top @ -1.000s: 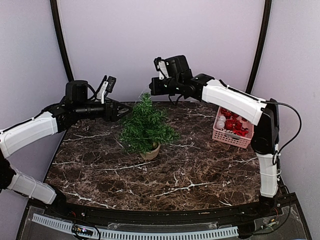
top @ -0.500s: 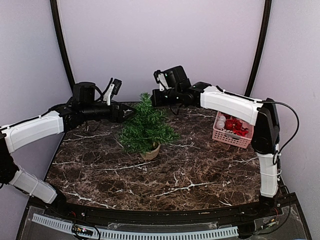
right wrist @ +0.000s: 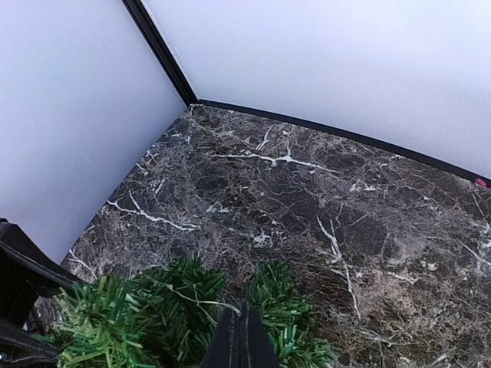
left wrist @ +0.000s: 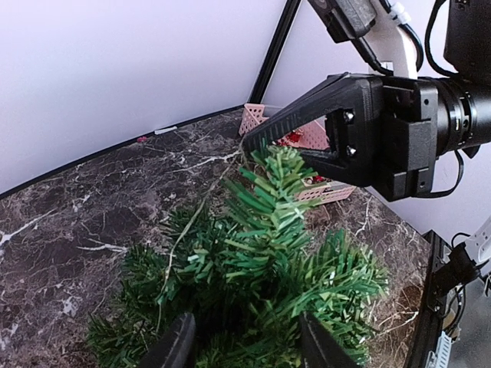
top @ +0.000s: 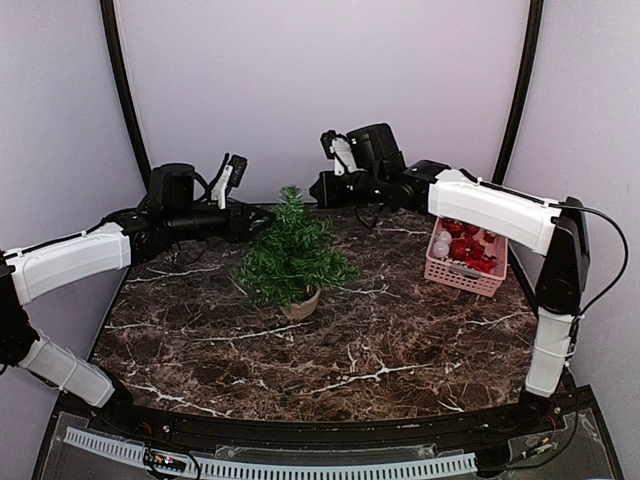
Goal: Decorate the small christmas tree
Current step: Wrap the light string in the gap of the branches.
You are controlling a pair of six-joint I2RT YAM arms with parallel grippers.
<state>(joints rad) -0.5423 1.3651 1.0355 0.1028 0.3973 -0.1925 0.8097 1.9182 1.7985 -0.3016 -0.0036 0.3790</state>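
Observation:
The small christmas tree [top: 292, 258] stands upright in its tan base at the middle of the marble table. My left gripper [top: 258, 222] is open at the tree's upper left; in the left wrist view [left wrist: 242, 337] its fingers straddle the branches [left wrist: 261, 253] without gripping. My right gripper [top: 318, 190] hovers just behind and right of the treetop, jaws shut [right wrist: 242, 310]. A thin pale string [right wrist: 184, 290] runs from its tip into the branches [right wrist: 138, 314]. The string also shows in the left wrist view [left wrist: 201, 201], trailing from the right gripper [left wrist: 253, 142] down the tree.
A pink plastic basket [top: 470, 277] with red and white ornaments sits at the table's right edge. Its rim shows behind the right gripper in the left wrist view [left wrist: 253, 115]. Lilac walls and black corner poles close the back and sides.
The right arm has shifted to the right and toward the table's front, its gripper still close to the treetop. The left gripper has moved slightly right, closer to the tree.

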